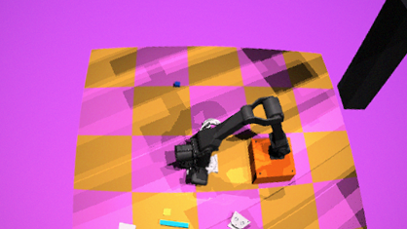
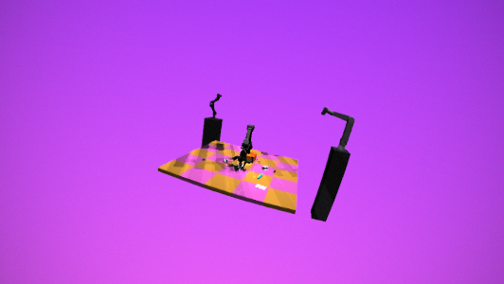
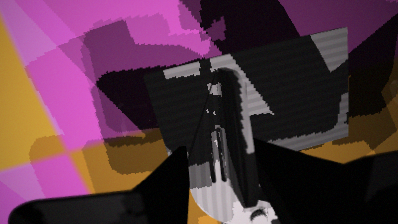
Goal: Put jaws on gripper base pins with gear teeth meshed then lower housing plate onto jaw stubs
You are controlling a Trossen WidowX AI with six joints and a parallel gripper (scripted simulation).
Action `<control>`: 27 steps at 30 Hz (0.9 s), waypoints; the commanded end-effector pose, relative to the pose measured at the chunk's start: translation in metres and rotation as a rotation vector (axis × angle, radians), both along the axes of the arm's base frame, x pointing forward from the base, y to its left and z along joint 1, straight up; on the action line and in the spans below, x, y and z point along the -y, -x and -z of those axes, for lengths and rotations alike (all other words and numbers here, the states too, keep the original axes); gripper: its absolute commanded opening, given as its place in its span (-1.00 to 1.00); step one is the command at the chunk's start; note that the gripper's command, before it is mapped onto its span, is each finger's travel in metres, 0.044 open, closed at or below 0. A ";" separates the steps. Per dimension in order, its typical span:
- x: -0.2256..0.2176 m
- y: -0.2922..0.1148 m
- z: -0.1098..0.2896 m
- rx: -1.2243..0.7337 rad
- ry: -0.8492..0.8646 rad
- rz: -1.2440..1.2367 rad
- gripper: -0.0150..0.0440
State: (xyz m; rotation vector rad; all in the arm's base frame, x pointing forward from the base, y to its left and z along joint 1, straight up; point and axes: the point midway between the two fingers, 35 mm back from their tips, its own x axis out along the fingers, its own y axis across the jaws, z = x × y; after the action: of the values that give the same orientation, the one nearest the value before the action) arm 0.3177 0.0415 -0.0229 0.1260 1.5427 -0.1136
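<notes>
The gripper (image 1: 191,163) (image 2: 242,166) (image 3: 216,149) is partly open and clenched on something: in the wrist view its two dark fingers come in from either side of an upright fin, which stands between their tips. The fin (image 3: 235,115) looks thin, largely in shadow, with a lit strip along one edge. Behind it spreads a ribbed plate (image 3: 295,90), wide and grey, with its upper edge tilted in that view. The fin and plate look like one piece, though the join is too dark to be sure. Whether this is the housing plate, I cannot tell

Below, at the edge of the wrist view, a white part (image 3: 255,212) with a round hole shows close to the foot of the fin. From above, a white piece (image 1: 213,163) peeks out beside the gripper, and a round white part (image 1: 210,124) lies partly under the arm (image 1: 231,124) (image 2: 248,134). Another white part with two round marks (image 1: 239,222) lies well apart from the gripper, on the near side of the orange box (image 1: 254,172) (image 2: 252,155)
</notes>
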 end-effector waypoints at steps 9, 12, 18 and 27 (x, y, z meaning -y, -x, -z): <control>-0.001 0.000 0.000 0.000 -0.005 0.003 -0.04; -0.001 0.000 0.000 0.000 -0.005 0.003 -0.04; -0.001 0.000 0.000 0.000 -0.005 0.003 -0.04; 0.000 0.000 0.000 0.000 0.000 0.000 0.27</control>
State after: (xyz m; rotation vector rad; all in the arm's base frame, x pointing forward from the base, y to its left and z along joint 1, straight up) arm 0.3177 0.0416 -0.0229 0.1262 1.5427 -0.1135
